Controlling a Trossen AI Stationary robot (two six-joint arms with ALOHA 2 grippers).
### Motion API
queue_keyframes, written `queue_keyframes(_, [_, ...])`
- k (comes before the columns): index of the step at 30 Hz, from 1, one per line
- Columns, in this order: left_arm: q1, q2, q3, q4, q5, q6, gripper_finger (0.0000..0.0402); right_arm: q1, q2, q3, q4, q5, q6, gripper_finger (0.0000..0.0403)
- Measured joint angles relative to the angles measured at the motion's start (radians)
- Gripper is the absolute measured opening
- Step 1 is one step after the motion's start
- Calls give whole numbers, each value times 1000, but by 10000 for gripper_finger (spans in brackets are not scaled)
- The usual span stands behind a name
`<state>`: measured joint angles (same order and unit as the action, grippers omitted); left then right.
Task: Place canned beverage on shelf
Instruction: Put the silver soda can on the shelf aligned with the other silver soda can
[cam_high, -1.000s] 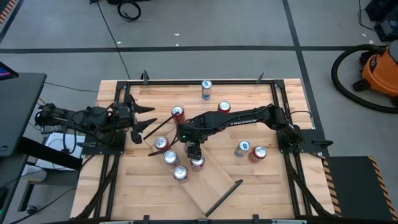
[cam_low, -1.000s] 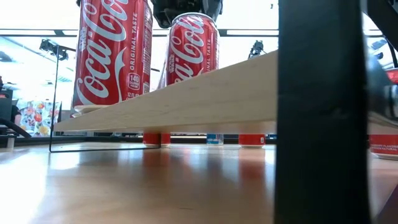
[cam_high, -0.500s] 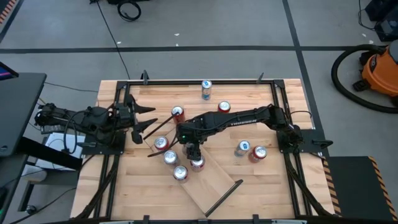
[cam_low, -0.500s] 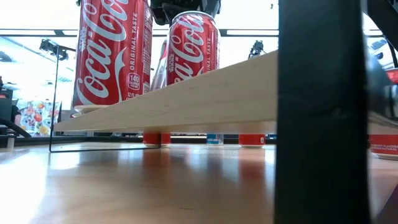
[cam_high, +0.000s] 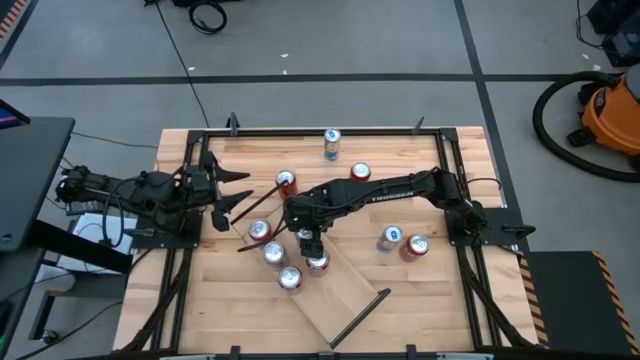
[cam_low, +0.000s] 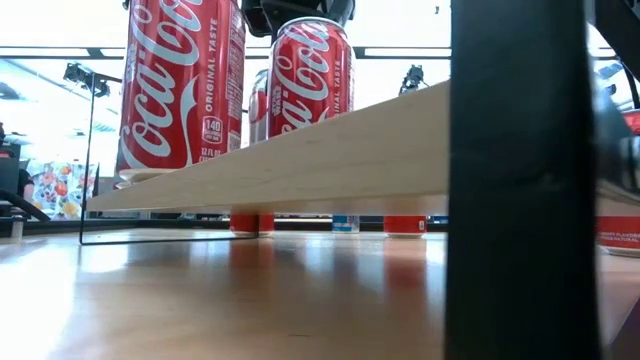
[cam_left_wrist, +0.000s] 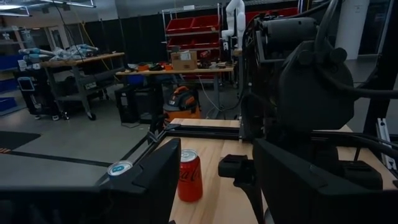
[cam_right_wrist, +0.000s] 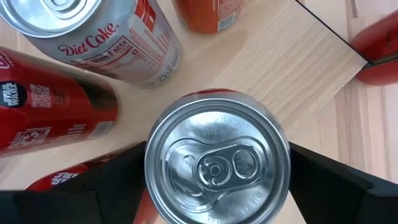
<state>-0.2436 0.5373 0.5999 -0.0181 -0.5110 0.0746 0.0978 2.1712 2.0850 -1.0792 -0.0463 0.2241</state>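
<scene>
The shelf (cam_high: 345, 292), a pale plank, lies slantwise on the slatted table. Three cans (cam_high: 274, 252) stand in a row along its left end. A fourth, a red canned beverage (cam_high: 317, 263) (cam_right_wrist: 217, 165), stands upright on the plank (cam_low: 330, 150) beside them. My right gripper (cam_high: 312, 250) hangs over this can, pointing steeply down, open, one finger (cam_right_wrist: 118, 183) on each side of it. My left gripper (cam_high: 228, 196) waits open and level at the table's left edge, holding nothing. My right gripper: the can's top hides the place where its fingers pass the can's wall, so I cannot tell whether they touch it. The can stands on the shelf by its base.
Loose cans stand on the table: two red (cam_high: 286, 181) (cam_high: 359, 171) and one blue-white (cam_high: 331, 143) toward the far edge, two more (cam_high: 400, 242) at the right. The shelf's black end rod (cam_high: 360, 315) lies near the front. Black frame rails run along both table sides.
My right arm has kept its place over the can. In the low view, the narrow gap between the two front cans showed only a thin sliver of a can before; a pale can with some red shows there now.
</scene>
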Motion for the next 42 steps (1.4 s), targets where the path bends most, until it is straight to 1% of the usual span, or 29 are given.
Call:
queue_keyframes(4, [0, 0, 0, 0, 0, 0, 210, -4, 0, 0, 3, -10, 1, 355])
queue_keyframes(9, [0, 0, 0, 0, 0, 0, 210, -16, 0, 8, 13, -62, 16, 356])
queue_keyframes(16, [0, 0, 0, 0, 0, 0, 210, -17, -2, 8, 24, -65, 35, 356])
queue_keyframes(24, [0, 0, 0, 0, 0, 0, 210, -17, -8, 10, 41, -109, 61, 357])
queue_keyframes(42, [0, 0, 0, 0, 0, 0, 210, -17, -16, 10, 48, -102, 63, 357])
